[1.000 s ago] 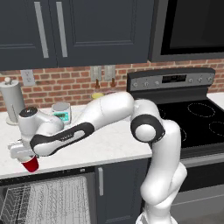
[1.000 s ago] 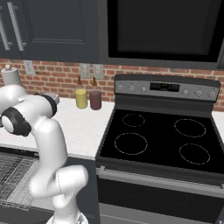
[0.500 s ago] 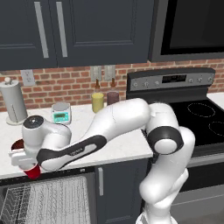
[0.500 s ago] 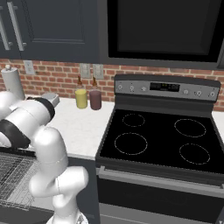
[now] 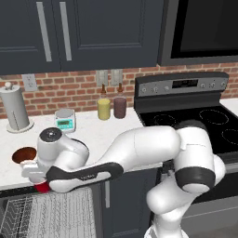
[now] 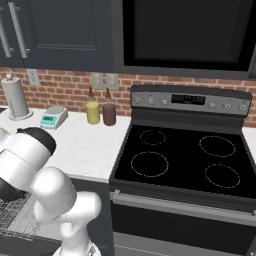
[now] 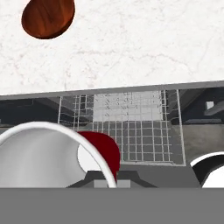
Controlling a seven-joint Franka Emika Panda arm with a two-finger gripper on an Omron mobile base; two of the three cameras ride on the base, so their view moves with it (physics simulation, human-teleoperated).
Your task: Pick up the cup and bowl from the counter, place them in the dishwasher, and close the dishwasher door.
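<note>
Hand view puts the cup (image 7: 103,151) right at the camera, its white rim sweeping across the lower left and its red wall showing just behind; the gripper is shut on it, though the finger tips themselves are hidden by the cup. Straight beyond and below the cup lies the grey wire rack (image 7: 131,127) of the open dishwasher (image 7: 201,127), so the coming move looks like a lowering into the rack. Past the rack's far edge runs the counter (image 7: 131,48), with the bowl (image 7: 48,17) resting on it, well apart from the cup. From the left base view the cup (image 5: 42,187) is a red sliver under the hand, at the counter's front edge above the rack; the door is out of frame.
</note>
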